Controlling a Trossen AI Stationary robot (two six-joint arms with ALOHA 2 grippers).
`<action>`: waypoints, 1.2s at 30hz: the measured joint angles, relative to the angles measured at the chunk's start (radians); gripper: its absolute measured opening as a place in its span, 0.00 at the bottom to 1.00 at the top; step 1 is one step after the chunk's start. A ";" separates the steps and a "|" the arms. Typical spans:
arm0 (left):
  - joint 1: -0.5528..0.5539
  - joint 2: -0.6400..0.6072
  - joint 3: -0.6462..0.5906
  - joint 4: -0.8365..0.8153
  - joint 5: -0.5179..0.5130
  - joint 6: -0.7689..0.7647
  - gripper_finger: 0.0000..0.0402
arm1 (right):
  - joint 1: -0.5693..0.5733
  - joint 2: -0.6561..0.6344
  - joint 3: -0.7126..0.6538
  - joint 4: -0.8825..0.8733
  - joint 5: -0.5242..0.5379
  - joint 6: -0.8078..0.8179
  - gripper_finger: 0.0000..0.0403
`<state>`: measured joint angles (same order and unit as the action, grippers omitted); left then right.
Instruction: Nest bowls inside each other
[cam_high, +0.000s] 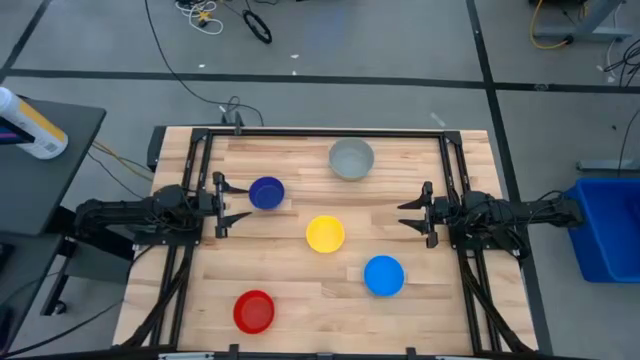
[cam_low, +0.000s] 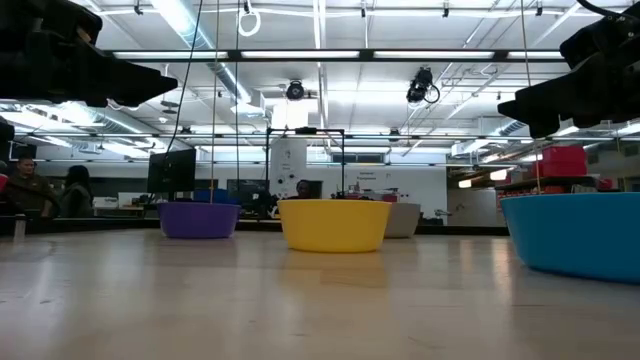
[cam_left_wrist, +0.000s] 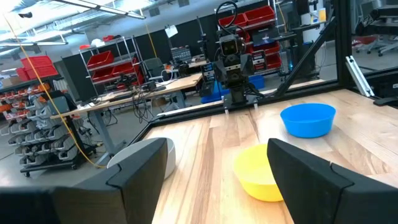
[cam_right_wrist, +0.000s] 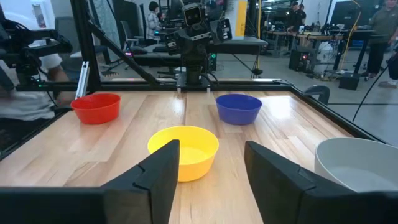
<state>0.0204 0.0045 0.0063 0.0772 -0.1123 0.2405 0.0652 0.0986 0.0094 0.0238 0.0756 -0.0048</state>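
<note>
Five bowls stand apart, each upright with its base on the wooden table (cam_high: 420, 290): grey (cam_high: 351, 159) at the far middle, dark blue (cam_high: 266, 193) at the left, yellow (cam_high: 325, 234) in the centre, light blue (cam_high: 384, 276) at the near right, red (cam_high: 254, 311) at the near left. My left gripper (cam_high: 222, 205) hangs open at the table's left side, just left of the dark blue bowl. My right gripper (cam_high: 412, 214) hangs open at the right side, facing the yellow bowl (cam_right_wrist: 183, 150). Neither gripper touches a bowl.
A black frame (cam_high: 320, 133) runs along the table's far edge and down both sides. A blue bin (cam_high: 606, 228) stands off the table to the right. Bare wood lies between the bowls. People sit in the room beyond (cam_low: 30, 188).
</note>
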 joint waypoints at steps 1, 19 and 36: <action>0.000 0.000 0.000 0.000 0.000 0.000 0.71 | 0.000 0.000 0.000 0.000 0.000 0.000 0.47; 0.000 0.000 0.000 0.000 0.000 0.000 0.71 | 0.000 0.000 0.000 0.000 0.000 0.000 0.48; 0.000 0.000 0.000 0.000 0.000 0.000 0.71 | 0.000 0.000 0.000 0.085 0.028 0.006 0.47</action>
<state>0.0204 0.0044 0.0063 0.0772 -0.1123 0.2401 0.0650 0.0986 0.0096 0.1088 0.1032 0.0010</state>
